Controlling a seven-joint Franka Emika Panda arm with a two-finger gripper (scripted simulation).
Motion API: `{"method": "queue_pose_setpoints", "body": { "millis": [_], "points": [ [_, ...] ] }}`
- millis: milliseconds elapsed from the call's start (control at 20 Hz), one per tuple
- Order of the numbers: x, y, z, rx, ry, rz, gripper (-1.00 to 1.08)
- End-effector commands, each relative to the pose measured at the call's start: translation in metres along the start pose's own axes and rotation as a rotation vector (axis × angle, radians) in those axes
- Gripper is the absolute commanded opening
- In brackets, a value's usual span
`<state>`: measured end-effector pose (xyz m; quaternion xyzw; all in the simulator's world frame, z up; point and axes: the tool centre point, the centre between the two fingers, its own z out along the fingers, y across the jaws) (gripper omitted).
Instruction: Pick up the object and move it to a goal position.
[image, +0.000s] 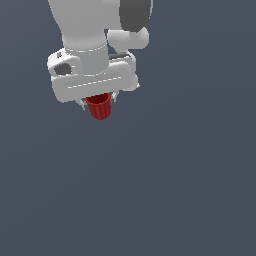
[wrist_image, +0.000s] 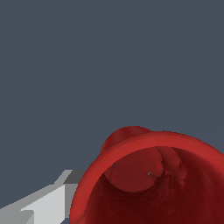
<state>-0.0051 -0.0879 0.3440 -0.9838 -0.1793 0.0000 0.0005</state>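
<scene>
White gripper (image: 98, 103) clamped on the small ribbed red cup (image: 100, 108), long axis vertical, rim up, tapering downward.

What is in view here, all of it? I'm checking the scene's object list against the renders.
cup: one, red, ribbed and tapered, held between the end effector's fingers just under the white hand, rim up; the wrist view looks into its open mouth.
background surface: one, plain dark grey-blue, behind and all around everything; no marker shows on it.
end effector: one, white, upper part of the exterior view toward its left, fingers closed on the cup's upper part.
finger: one visible in the wrist view, pale grey, beside the cup.
arm: one, white with a dark grey joint, above the end effector.
</scene>
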Motion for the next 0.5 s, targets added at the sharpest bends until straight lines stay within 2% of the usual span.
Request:
{"method": "queue_pose_setpoints", "body": {
  "millis": [0,450],
  "points": [
    [-0.003,0.004,-0.015,0.000,0.000,-0.001,-1.00],
    [-0.007,0.012,-0.035,-0.001,0.000,-0.001,-1.00]
  ]
}}
